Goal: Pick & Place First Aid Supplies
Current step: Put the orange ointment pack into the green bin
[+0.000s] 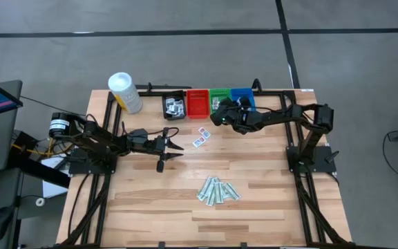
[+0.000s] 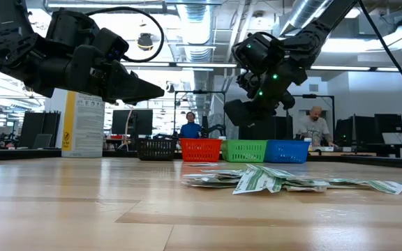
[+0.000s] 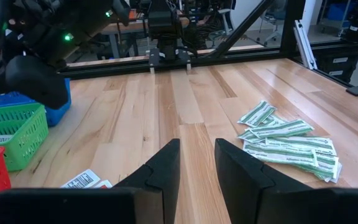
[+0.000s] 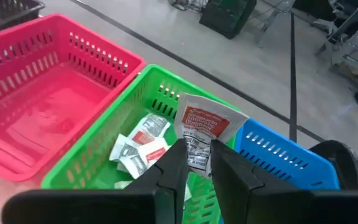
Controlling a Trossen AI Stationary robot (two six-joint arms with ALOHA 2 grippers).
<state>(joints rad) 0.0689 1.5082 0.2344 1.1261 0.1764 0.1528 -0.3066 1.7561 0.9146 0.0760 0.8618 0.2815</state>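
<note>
Flat red-printed paper packet pinched by right end effector, over slotted green bin

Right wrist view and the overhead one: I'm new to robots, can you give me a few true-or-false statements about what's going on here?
1. The right gripper holds a red-printed packet over the green bin. True.
2. The red bin is full of packets. False: it looks empty.
3. The left gripper is clamped on a strip. False: it is open and holds nothing.
4. A heap of pale-green strips lies on the table. True.
5. The white canister lies tipped over. False: it stands upright.
</note>
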